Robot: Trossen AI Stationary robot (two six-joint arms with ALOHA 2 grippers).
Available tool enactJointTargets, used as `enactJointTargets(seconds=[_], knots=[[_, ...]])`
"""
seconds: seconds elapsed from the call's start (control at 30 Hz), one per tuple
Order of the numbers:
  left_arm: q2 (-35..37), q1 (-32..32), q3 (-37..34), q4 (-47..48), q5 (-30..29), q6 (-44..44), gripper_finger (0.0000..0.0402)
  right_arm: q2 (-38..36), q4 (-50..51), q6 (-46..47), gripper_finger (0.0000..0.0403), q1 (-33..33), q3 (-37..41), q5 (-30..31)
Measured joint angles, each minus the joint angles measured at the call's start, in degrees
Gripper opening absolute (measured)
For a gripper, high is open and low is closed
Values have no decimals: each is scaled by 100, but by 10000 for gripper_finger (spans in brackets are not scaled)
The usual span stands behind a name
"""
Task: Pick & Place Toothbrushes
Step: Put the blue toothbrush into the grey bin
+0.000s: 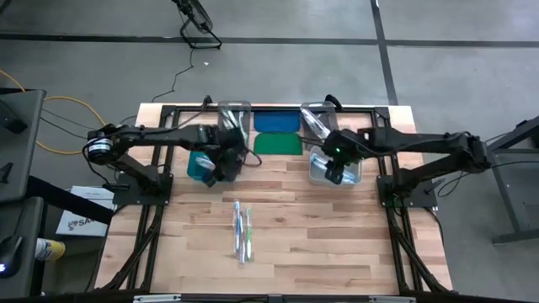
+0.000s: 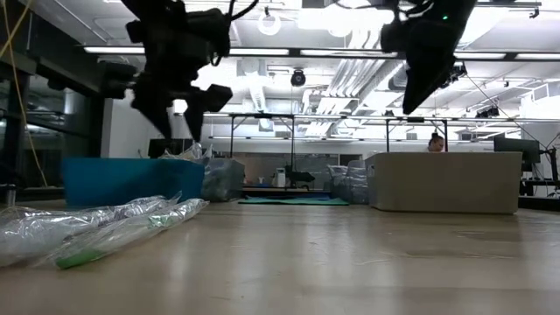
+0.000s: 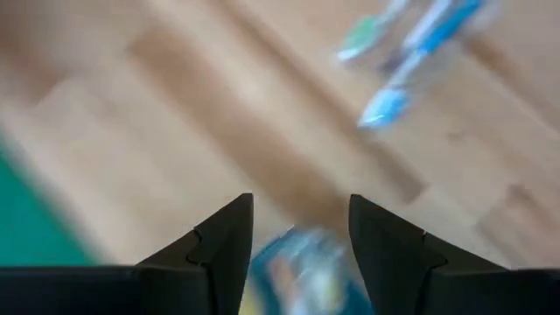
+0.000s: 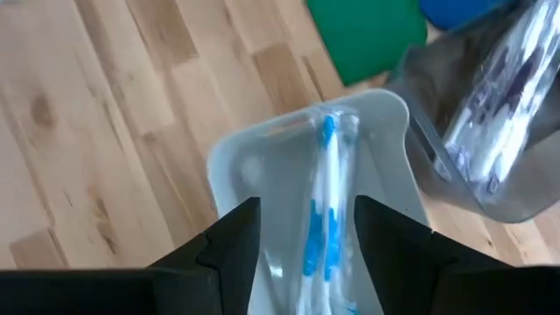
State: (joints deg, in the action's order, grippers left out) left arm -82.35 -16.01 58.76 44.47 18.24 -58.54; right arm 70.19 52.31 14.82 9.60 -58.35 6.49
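My two arms: dark, matte, six-jointed, slim tubular links with bulkier rounded joint housings. My left gripper (image 3: pixel 299 254): two black wedge-shaped plastic fingers (image 3: pixel 219 254) with angular bevelled edges. My right gripper (image 4: pixel 302 249): an identical black pair. A small green indicator light glows on my right wrist housing. Black cabling trails my left shoulder.

Your left arm reaches in from the left side, its elbow bent, and its left gripper (image 1: pixel 226 166) hangs off the tabletop with fingers (image 3: pixel 223 249) spread. Your right arm stretches in from the right; its right gripper (image 1: pixel 335 172) also hangs with fingers (image 4: pixel 389 241) parted.
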Motion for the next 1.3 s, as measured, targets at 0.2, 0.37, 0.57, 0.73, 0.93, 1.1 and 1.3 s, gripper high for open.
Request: enactJointTargets(seconds=[0.2, 0.37, 0.57, 0.73, 0.93, 1.1, 1.3], knots=[[-11, 709, -342, -174, 117, -703, 181, -269, -582, 3, 180, -601, 261, 259], [-11, 1352, -609, -786, -350, -918, 181, -244, -826, 9, 180, -1027, 269, 259], [-101, 1999, -691, -1094, -877, -1066, 181, -240, -1090, 222, 180, -1470, 272, 259], [-461, 2357, -693, -1323, -1204, -1160, 181, -240, -1276, 484, 180, -1796, 272, 283], [-970, 2433, -693, -1511, -1329, -1196, 181, -240, -1371, 741, 180, -2154, 272, 642], [-1193, 2429, -690, -1504, -1332, -1326, 181, -240, -1374, 966, 180, -2319, 272, 839], [-1296, 2429, -671, -1455, -1307, -1325, 150, -240, -1416, 1089, 180, -2426, 272, 861]])
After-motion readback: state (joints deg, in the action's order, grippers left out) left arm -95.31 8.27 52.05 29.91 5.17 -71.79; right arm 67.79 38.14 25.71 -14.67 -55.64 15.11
